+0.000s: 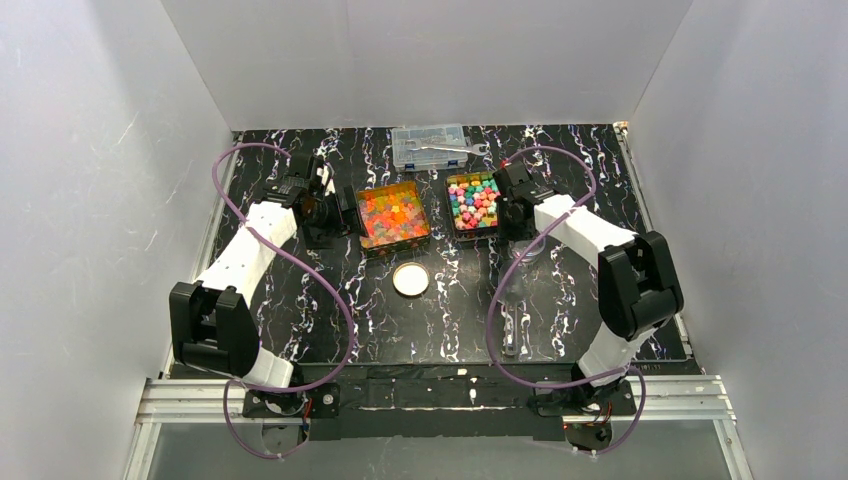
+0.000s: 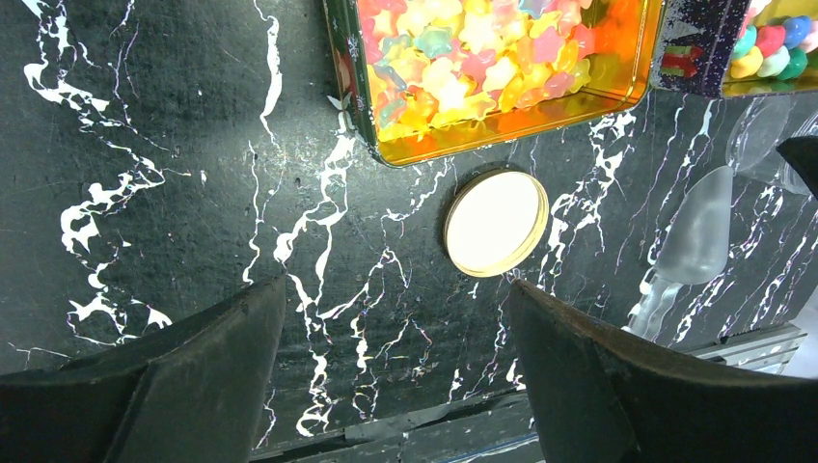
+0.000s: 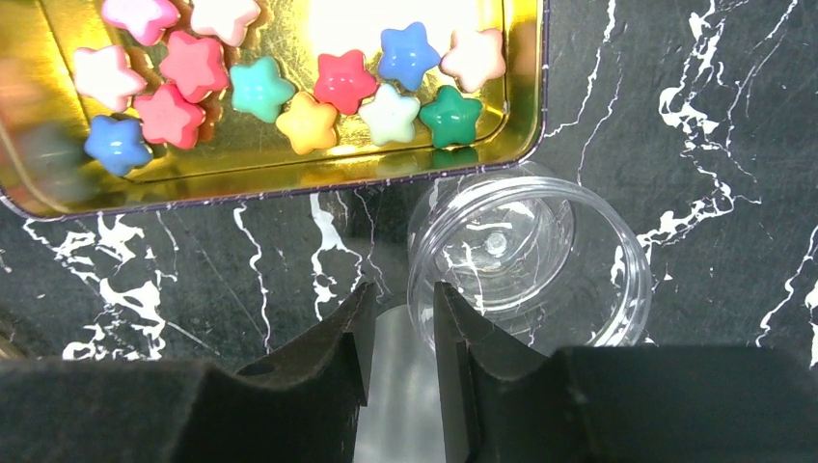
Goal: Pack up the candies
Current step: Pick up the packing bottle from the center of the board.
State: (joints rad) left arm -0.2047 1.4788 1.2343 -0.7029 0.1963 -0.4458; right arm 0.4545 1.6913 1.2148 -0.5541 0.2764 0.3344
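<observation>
The glossy red, orange and yellow candies (image 1: 393,215) fill the left tin and show in the left wrist view (image 2: 482,58). The pastel star candies (image 1: 473,198) lie in the right tin (image 3: 289,183), several along its near edge (image 3: 309,96). My left gripper (image 1: 345,215) hangs beside the left tin, wide open and empty (image 2: 395,285). My right gripper (image 1: 512,222) hovers just near of the pastel tin. Its jaws (image 3: 403,289) stand a narrow gap apart, holding nothing. An empty clear jar (image 3: 540,241) stands below them, its left rim in line with the gap.
A frosted scoop (image 1: 512,315) lies on the table near of the jar (image 2: 695,227) and shows through the right jaws' gap (image 3: 400,386). A round cream lid (image 1: 410,279) lies near of the left tin. A clear compartment box with a wrench (image 1: 430,147) stands at the back.
</observation>
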